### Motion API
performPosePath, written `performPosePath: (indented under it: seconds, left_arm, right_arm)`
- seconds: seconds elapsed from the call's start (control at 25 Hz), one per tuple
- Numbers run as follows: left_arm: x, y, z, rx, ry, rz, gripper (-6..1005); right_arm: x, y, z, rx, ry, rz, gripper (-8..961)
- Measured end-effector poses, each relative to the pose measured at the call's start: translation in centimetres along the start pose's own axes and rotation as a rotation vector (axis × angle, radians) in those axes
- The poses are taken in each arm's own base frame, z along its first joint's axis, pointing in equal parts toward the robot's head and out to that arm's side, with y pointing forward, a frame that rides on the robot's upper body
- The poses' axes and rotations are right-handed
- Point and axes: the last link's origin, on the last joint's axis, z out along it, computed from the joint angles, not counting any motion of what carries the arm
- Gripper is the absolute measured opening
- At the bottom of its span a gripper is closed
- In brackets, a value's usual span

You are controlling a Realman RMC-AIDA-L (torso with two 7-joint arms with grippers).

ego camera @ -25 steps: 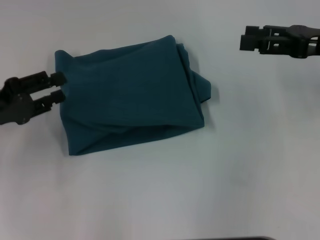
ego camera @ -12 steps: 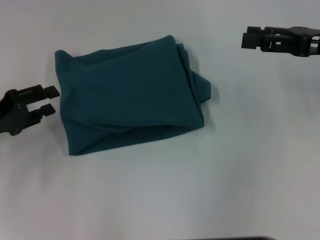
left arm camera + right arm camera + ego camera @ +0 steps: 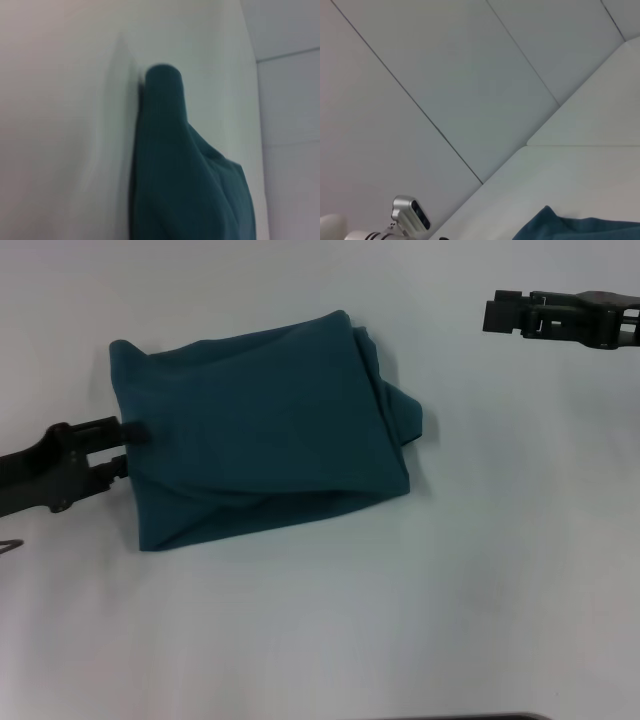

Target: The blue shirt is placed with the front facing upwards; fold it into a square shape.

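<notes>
Garment: the dark teal-blue cotton shirt point(image 3: 260, 425) lay folded into a compact, roughly four-sided bundle on the plain white worktop point(image 3: 400, 620), about the middle of the far half of the surface; no lettering or collar showed.
Outline: the bundle's edges ran unevenly; a loose flap stuck out on the side away from the left arm, and a slack layer sagged along the near edge.
Left end effector: the black left end effector point(image 3: 122, 447) sat at the shirt's left edge, about halfway along it, its two fingers apart with their tips touching or just over the cloth; nothing was clamped.
Right end effector: the black right end effector point(image 3: 500, 314) hung well apart from the shirt, beyond its far right corner, idle; whether its fingers were apart or together could not be told.
Left wrist view: it showed one rounded fold of the shirt point(image 3: 175, 165) lying on the worktop, seen close.
Step in hand: judged to be late tidying of a nearly finished fold, with the left arm addressing the shirt's left edge.
Next move: it probably called for closing on that edge or pressing it flat, then tucking the flap on the opposite side so the outline squared up.
Count: one shirt, two end effectors, one worktop.
</notes>
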Motion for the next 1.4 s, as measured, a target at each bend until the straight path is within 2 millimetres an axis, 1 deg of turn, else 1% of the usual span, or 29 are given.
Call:
performPosePath:
  seconds: [0.2, 0.28, 0.48, 0.64, 0.76, 1.04, 1.4]
  left_arm:
    - [-0.5, 0.4, 1.3, 0.0, -0.045, 0.01, 581]
    - [-0.3, 0.3, 1.4, 0.009, -0.046, 0.011, 581]
    - [0.4, -0.2, -0.4, 0.018, 0.007, -0.002, 581]
    - [0.1, -0.7, -1.5, 0.009, 0.02, -0.026, 581]
    - [-0.3, -0.7, -1.7, -0.003, 0.018, -0.034, 582]
    - [-0.9, -0.1, -1.0, -0.043, -0.003, -0.041, 582]
    - [-1.6, 0.0, 0.9, -0.04, -0.028, -0.056, 582]
  right_arm:
    - [0.0, 0.0, 0.0, 0.003, -0.005, 0.002, 871]
    - [-0.1, -0.1, 0.0, 0.005, -0.006, 0.0, 871]
    - [-0.2, -0.2, 0.2, 0.01, -0.008, -0.002, 870]
    - [-0.3, -0.2, 0.3, 0.01, -0.008, -0.003, 871]
    - [-0.3, -0.2, 0.4, 0.009, -0.007, -0.003, 871]
    - [-0.2, -0.2, 0.4, 0.008, -0.007, 0.006, 870]
    - [0.0, -0.5, 0.3, 0.019, -0.008, 0.018, 870]
